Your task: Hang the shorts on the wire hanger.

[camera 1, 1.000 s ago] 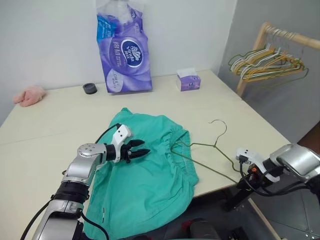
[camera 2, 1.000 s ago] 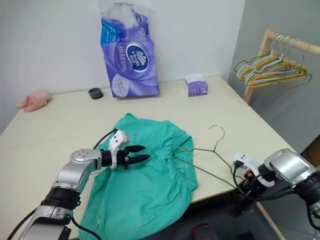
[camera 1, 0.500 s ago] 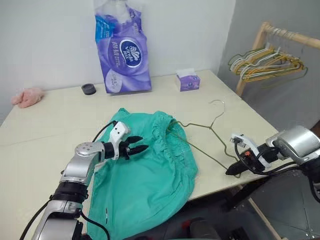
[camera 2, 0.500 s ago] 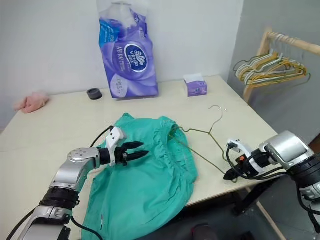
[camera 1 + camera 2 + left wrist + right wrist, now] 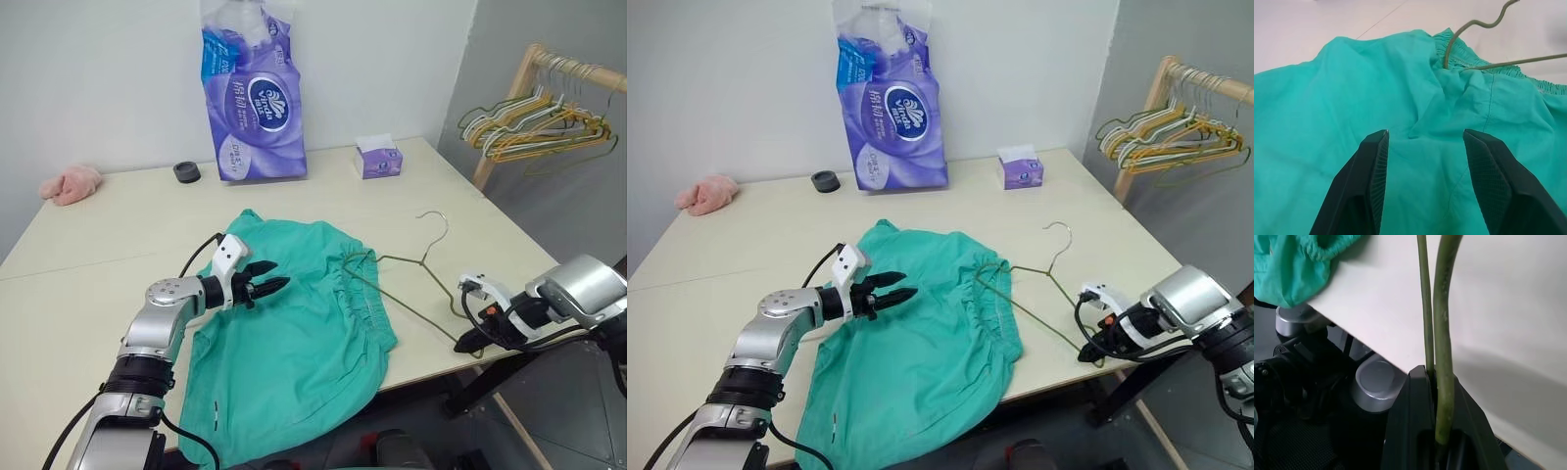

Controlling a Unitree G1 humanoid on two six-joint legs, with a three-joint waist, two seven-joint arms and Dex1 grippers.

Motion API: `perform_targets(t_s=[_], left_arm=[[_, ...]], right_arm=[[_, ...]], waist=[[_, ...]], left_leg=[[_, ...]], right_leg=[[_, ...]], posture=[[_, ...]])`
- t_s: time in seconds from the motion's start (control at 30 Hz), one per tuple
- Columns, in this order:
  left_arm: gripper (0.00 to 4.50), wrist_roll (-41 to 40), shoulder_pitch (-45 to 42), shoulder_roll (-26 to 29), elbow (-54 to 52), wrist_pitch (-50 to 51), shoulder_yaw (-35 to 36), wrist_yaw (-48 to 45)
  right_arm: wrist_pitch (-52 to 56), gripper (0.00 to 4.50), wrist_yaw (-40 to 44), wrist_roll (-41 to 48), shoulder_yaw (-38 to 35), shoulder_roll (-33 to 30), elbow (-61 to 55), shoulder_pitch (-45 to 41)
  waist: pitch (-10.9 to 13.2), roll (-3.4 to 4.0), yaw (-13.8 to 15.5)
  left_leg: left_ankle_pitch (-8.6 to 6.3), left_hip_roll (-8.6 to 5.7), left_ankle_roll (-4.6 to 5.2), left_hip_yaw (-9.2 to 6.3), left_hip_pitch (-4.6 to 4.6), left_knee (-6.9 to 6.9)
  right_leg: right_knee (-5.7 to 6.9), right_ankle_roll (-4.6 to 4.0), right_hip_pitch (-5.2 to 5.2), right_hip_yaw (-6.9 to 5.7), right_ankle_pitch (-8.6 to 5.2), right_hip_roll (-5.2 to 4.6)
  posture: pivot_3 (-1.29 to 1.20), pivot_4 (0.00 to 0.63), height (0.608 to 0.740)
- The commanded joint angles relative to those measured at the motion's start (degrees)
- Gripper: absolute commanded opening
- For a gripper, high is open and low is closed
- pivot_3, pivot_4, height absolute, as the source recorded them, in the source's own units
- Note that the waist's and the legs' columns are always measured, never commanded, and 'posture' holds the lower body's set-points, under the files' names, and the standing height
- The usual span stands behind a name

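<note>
The teal-green shorts (image 5: 294, 333) lie spread on the table (image 5: 118, 235), their lower part draped over the front edge. The thin olive wire hanger (image 5: 423, 262) rests to their right, one end tucked into the gathered waistband (image 5: 1459, 49), the hook pointing away. My left gripper (image 5: 277, 276) hovers open just above the shorts' middle, its fingers (image 5: 1371, 186) apart with nothing between them. At the table's front right edge, my right gripper (image 5: 458, 345) is shut on the hanger's near corner; the wire (image 5: 1442, 333) runs up out of its jaws.
At the back of the table stand a tall purple tissue pack (image 5: 253, 98), a small tissue box (image 5: 377, 159) and a black cap (image 5: 186, 171). A pink cloth (image 5: 71, 183) lies at the far left. A wooden rack with several hangers (image 5: 534, 117) stands right.
My right gripper has risen a little with the hanger's corner, still shut on it. The left gripper stays open over the shorts. The whole view has shifted.
</note>
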Motion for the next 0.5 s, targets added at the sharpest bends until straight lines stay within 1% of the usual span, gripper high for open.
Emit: perform_targets(t_s=[0.03, 0.23, 0.27, 0.4, 0.5], left_arm=[[2.53, -0.7, -0.1, 0.1, -2.4, -0.3, 1.3, 0.7], [2.53, -0.9, 0.3, 0.3, -3.0, -0.1, 1.2, 1.0], [2.53, -0.8, 0.4, 0.4, -2.9, -0.2, 1.1, 0.9], [2.53, -0.5, 0.0, 0.3, -2.6, -0.4, 0.7, 0.7], [2.53, -0.3, -0.3, 0.5, -2.6, -0.6, 0.5, 0.5]], right_arm=[[-0.8, 0.00, 1.5, 0.4, -0.8, -2.4, 0.0, 0.4], [-1.9, 0.00, 2.0, 0.3, -1.5, -4.7, 1.2, 2.9], [-1.5, 0.00, 1.3, 0.3, -2.1, -4.1, 1.8, 3.1], [1.7, 0.00, -2.9, 0.4, -4.9, 2.5, 6.4, 0.6], [2.7, 0.00, -4.7, -0.1, -5.2, 5.4, 8.6, -1.2]], waist=[[0.0, 0.00, 0.0], [0.0, 0.00, 0.1], [0.0, 0.00, 0.1], [0.0, -0.01, 0.1], [0.0, 0.04, -0.1]], left_leg=[[0.00, 0.00, 0.00, 0.00, 0.00, 0.00], [0.00, 0.00, 0.01, 0.02, 0.01, 0.00], [0.00, 0.00, 0.00, 0.02, 0.01, 0.00], [0.00, -0.01, 0.01, 0.02, 0.07, 0.00], [0.00, 0.01, 0.00, 0.03, 0.08, -0.02]], right_leg=[[0.00, 0.00, 0.00, 0.00, 0.00, -0.01], [0.00, 0.01, 0.02, -0.01, 0.00, 0.01], [0.00, 0.01, 0.03, -0.01, 0.00, 0.00], [0.00, 0.01, 0.07, -0.01, 0.00, 0.05], [0.01, 0.00, 0.06, 0.00, 0.00, 0.09]], posture=[[-0.18, 0.000, 0.740], [-0.18, 0.000, 0.740], [-0.18, 0.000, 0.740], [-0.18, 0.000, 0.740], [-0.18, 0.000, 0.740]])
